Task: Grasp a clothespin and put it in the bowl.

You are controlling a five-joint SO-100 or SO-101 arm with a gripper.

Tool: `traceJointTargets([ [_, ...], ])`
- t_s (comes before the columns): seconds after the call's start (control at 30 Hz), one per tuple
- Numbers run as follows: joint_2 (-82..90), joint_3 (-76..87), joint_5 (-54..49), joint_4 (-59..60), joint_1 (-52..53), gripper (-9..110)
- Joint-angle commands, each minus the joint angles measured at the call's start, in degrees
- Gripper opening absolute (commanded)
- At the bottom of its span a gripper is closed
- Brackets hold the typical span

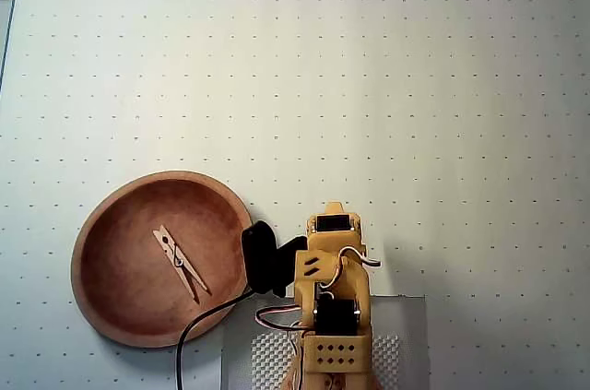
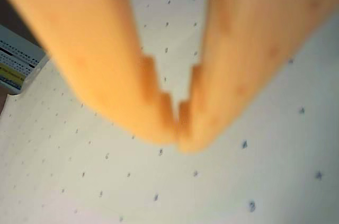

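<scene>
In the overhead view a light-tan wooden clothespin (image 1: 181, 263) lies inside the reddish-brown wooden bowl (image 1: 95, 236) at the lower left. The yellow arm (image 1: 332, 298) is folded back at the bottom centre, to the right of the bowl and apart from it. The fingertips themselves show at the arm's upper end there. In the wrist view my gripper (image 2: 178, 121) fills the frame, blurred; its two orange fingertips meet with nothing between them, above the dotted white mat (image 2: 212, 181).
A black camera (image 1: 261, 256) on the arm's side sits near the bowl's right rim, with its cable (image 1: 198, 325) trailing down. A grey perforated base plate (image 1: 396, 344) lies under the arm. A striped box (image 2: 16, 62) shows at the wrist view's left edge.
</scene>
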Motion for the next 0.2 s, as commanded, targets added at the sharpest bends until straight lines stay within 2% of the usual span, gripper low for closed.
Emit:
traceJointTargets([
  [0.0, 0.70, -0.97, 0.00, -0.09, 0.62, -3],
  [0.17, 0.70, -0.97, 0.00, -0.09, 0.62, -3],
])
